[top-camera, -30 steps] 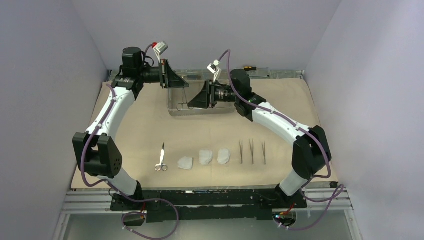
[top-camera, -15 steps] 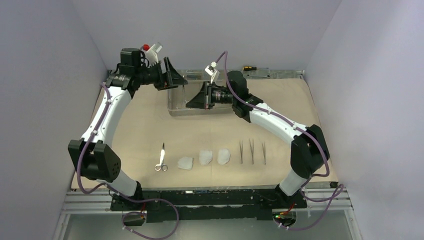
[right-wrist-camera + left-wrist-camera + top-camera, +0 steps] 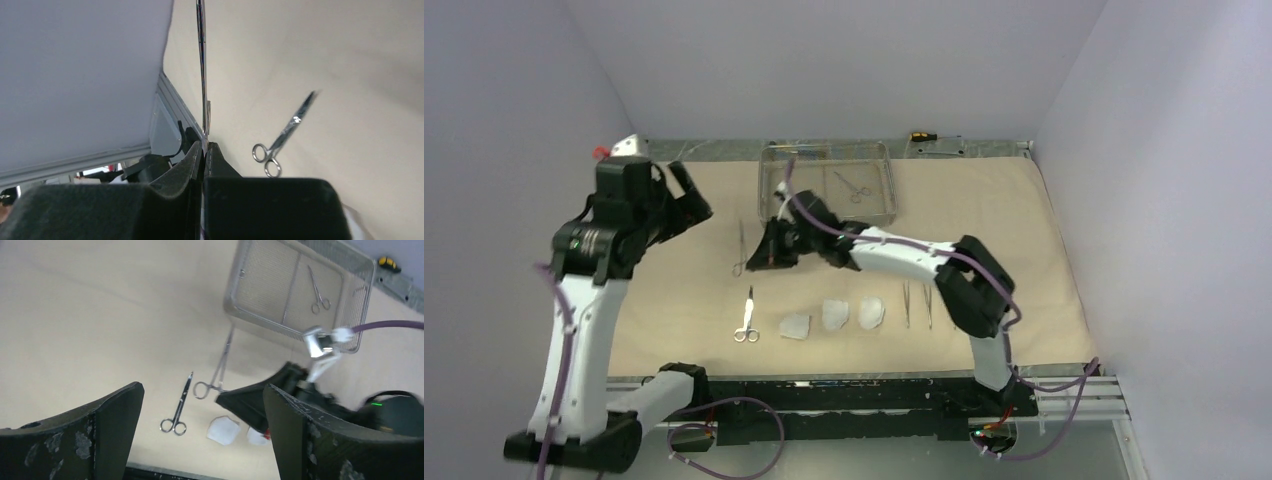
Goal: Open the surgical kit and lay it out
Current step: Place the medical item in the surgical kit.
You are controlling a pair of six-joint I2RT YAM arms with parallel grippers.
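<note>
The beige wrap cloth [image 3: 1004, 215] lies spread flat, with the steel mesh tray [image 3: 764, 185] at its back centre and one ring-handled clamp [image 3: 852, 186] inside. My right gripper [image 3: 762, 258] is shut on a second clamp [image 3: 739, 245] by its ring end, low over the cloth left of the tray; the right wrist view shows its shaft [image 3: 201, 60] running out from the shut jaws. A pair of scissors lies in the front row beside three gauze pads [image 3: 835, 314] and tweezers [image 3: 906, 303]. Raised at the left, my left gripper [image 3: 686, 195] stands open and empty.
A yellow-handled screwdriver [image 3: 921, 135] lies on the metal rail behind the cloth. My right arm [image 3: 904, 250] stretches across the cloth's middle, and its elbow [image 3: 974, 295] covers the right end of the tweezer row. Grey walls close in both sides.
Both grippers left the tray. The right one carried a clamp forward and left, down toward the cloth. The left one opened and swung to the left.
</note>
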